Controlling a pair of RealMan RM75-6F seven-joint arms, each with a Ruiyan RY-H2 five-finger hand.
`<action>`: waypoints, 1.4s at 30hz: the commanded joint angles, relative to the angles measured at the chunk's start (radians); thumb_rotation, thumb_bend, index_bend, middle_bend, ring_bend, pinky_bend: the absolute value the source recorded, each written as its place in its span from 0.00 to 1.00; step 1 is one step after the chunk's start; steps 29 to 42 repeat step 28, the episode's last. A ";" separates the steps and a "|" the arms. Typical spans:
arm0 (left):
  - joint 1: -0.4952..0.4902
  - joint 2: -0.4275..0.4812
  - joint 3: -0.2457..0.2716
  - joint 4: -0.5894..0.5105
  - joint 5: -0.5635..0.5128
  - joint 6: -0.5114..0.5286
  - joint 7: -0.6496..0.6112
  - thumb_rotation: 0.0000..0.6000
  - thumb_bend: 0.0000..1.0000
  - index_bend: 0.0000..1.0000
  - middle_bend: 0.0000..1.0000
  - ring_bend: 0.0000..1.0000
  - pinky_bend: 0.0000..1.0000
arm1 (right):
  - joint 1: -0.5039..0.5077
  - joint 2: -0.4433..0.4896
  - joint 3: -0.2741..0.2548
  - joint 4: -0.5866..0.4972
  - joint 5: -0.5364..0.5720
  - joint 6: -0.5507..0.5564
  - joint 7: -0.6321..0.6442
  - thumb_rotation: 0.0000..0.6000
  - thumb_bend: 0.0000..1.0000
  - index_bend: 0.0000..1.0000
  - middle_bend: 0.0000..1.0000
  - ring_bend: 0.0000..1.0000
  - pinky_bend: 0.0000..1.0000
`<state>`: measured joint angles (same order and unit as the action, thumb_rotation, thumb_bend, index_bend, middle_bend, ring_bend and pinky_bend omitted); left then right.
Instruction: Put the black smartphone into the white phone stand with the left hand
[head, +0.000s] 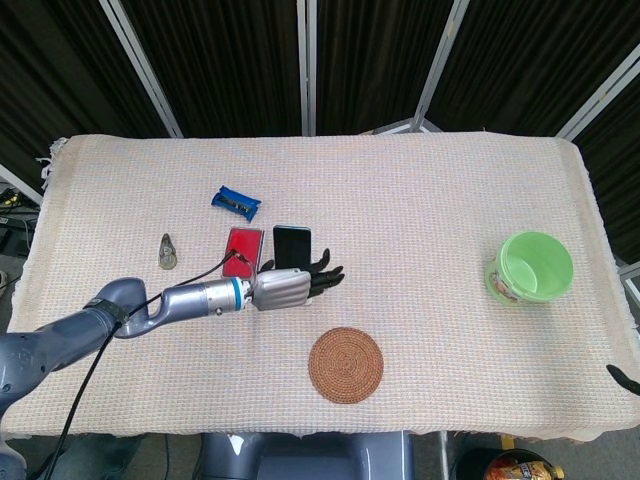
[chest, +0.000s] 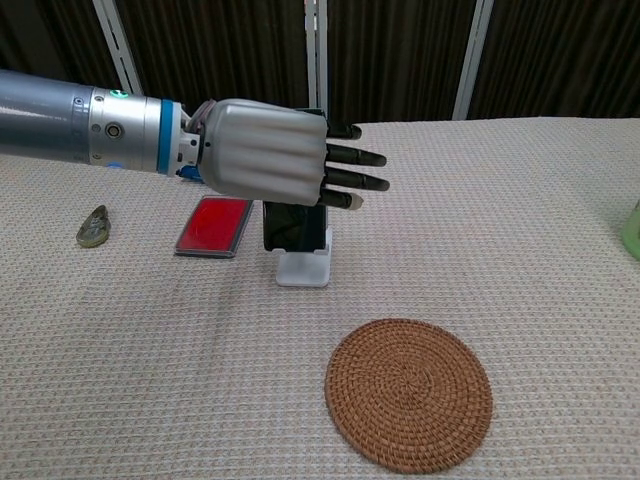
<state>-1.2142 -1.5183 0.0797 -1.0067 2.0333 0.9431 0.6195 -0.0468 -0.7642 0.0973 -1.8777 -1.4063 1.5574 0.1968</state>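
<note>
The black smartphone (chest: 292, 228) stands upright in the white phone stand (chest: 303, 268), left of the table's middle; in the head view the smartphone (head: 292, 245) shows as a dark slab beside a red case. My left hand (chest: 275, 155) hovers just in front of the phone's upper half with its fingers (chest: 356, 170) stretched out to the right, holding nothing. In the head view the left hand (head: 290, 285) lies just below the phone. The hand hides the phone's top part in the chest view. The right hand is out of sight but for a fingertip at the head view's right edge.
A red flat case (chest: 213, 225) lies left of the stand. A round woven coaster (chest: 409, 393) sits in front. A blue object (head: 236, 202) and a small grey-green piece (head: 166, 252) lie further left. A green cup (head: 531, 266) stands at the right.
</note>
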 joint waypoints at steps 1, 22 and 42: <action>0.020 0.035 -0.023 -0.043 -0.027 0.032 0.013 1.00 0.00 0.12 0.00 0.00 0.14 | -0.004 0.003 -0.002 0.000 -0.010 0.007 0.009 1.00 0.00 0.00 0.00 0.00 0.00; 0.748 0.375 -0.091 -0.742 -0.645 0.583 -0.088 1.00 0.00 0.00 0.00 0.00 0.00 | -0.019 0.018 -0.033 0.012 -0.138 0.054 0.084 1.00 0.00 0.00 0.00 0.00 0.00; 0.909 0.415 -0.021 -0.854 -0.656 0.700 -0.116 1.00 0.00 0.00 0.00 0.00 0.00 | -0.014 0.013 -0.040 0.008 -0.162 0.053 0.068 1.00 0.00 0.00 0.00 0.00 0.00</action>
